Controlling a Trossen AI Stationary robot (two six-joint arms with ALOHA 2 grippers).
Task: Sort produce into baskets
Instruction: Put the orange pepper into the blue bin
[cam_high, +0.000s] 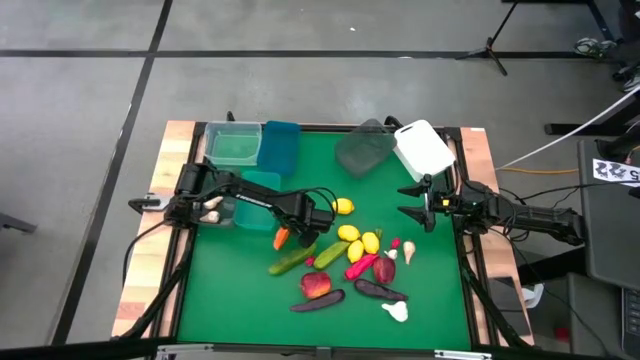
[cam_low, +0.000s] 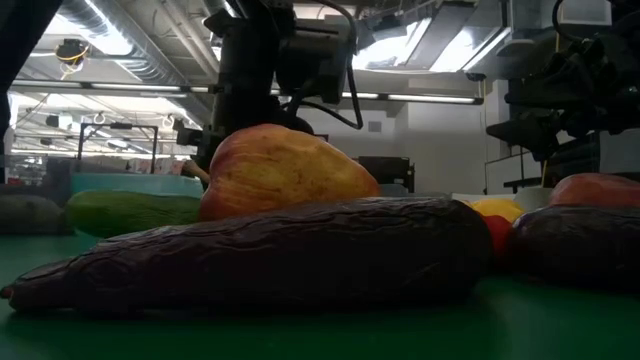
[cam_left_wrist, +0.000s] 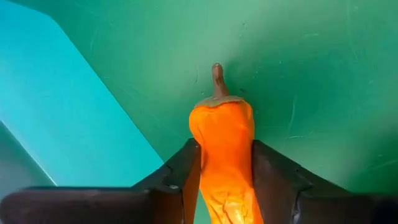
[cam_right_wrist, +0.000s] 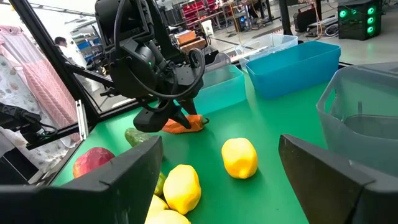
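On green felt table mat (cam_high: 220, 290), beside teal rectangular plastic tub (cam_high: 258, 186): left gripper (cam_high: 293, 235), fingers (cam_left_wrist: 186, 171) pressed against both sides of orange toy pepper (cam_left_wrist: 224, 149), pepper lying on mat. Near white rectangular plastic tub (cam_high: 424, 148): right gripper (cam_high: 414, 200), jaws spread wide, empty, well above mat.

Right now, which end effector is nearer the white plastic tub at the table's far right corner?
Right. The right end effector sits just below the white plastic tub, fingers open. The left end effector is across the green mat, closing around the orange toy pepper.
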